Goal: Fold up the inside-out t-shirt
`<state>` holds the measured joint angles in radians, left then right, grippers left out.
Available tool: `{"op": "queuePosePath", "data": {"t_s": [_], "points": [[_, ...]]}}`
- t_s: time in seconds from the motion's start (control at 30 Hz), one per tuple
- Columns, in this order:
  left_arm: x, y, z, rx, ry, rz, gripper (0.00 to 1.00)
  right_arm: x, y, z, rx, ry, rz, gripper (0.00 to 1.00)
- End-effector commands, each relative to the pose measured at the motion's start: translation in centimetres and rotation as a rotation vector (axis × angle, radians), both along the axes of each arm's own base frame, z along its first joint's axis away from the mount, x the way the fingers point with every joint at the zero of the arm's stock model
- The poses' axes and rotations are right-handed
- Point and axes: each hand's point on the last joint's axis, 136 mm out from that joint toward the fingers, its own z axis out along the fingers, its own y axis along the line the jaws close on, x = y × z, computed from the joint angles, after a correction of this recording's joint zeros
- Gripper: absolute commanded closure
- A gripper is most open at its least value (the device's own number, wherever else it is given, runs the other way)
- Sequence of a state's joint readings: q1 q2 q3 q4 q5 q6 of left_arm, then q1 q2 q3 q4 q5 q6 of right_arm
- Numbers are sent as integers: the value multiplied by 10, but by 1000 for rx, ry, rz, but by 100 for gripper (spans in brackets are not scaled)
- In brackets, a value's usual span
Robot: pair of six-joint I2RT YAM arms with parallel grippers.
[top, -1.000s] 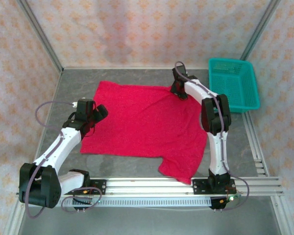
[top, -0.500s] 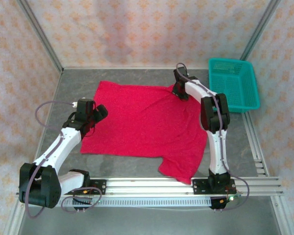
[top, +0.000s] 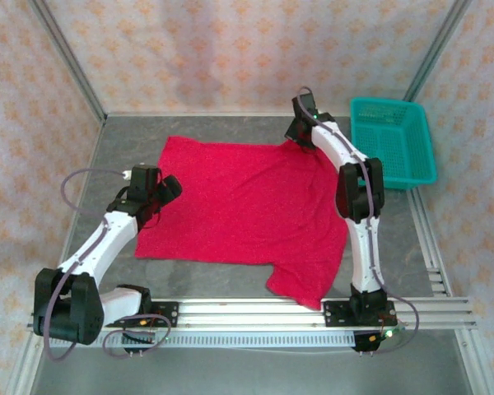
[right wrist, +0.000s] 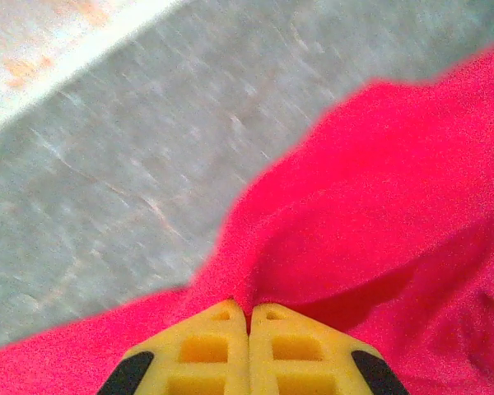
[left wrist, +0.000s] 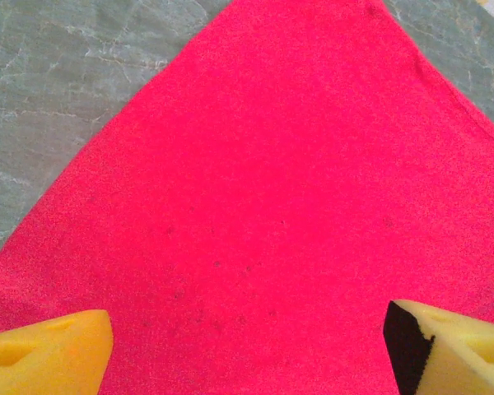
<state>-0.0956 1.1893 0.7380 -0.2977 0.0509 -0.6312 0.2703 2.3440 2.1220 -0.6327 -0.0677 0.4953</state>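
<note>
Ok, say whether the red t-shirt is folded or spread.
Spread: the t-shirt lies flat on the table, bunched at the right end effector.

- We see white shells and black joint housings on the left arm (top: 105, 240) and the right arm (top: 362, 247).
- We see a grey-purple cable (top: 90, 171) trailing off each.
- We see yellow wedge-shaped fingers (right wrist: 206, 350) with black patches.

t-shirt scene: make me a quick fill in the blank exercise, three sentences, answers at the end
1. The right gripper is ____ on the far edge of the t-shirt.
2. The left gripper hangs over the t-shirt with its jaws ____.
3. The basket to the right of the t-shirt is ____ in colour.
Missing words: shut; open; teal.
</note>
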Motion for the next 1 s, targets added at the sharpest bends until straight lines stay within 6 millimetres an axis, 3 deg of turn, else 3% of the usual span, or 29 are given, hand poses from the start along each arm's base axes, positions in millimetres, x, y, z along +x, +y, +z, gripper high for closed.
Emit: {"op": "queuePosePath", "data": {"t_s": [0.0, 0.13, 0.2, 0.3, 0.43, 0.53, 0.67, 0.77, 0.9, 0.97], "points": [[11, 3, 10, -11, -40, 17, 14, 35, -1, 6, -23, -79, 21, 100], [14, -1, 5, -34, -40, 12, 14, 83, 27, 14, 56, -240, 112, 100], [15, -3, 2, -49, -36, 11, 14, 99, 44, 9, 124, -296, 169, 61], [19, -6, 1, -55, -31, -1, 14, 102, 46, 15, 169, -298, 185, 56], [32, -11, 7, -76, -52, -15, 14, 78, 31, 47, 116, -247, 177, 54], [53, -27, 12, -121, -58, -62, 14, 45, 13, 54, 70, -154, 118, 53], [93, -47, 15, -184, -58, -116, 15, 0, 0, 42, 64, -73, 87, 52], [126, -52, 11, -176, -27, -140, 14, -24, -15, 25, 41, -52, 52, 52], [171, -56, -1, -150, 31, -170, 14, -37, -35, -2, 60, -4, -1, 51], [195, -58, -17, -156, 67, -179, 14, -37, -44, -15, 62, 15, -28, 51]]}}
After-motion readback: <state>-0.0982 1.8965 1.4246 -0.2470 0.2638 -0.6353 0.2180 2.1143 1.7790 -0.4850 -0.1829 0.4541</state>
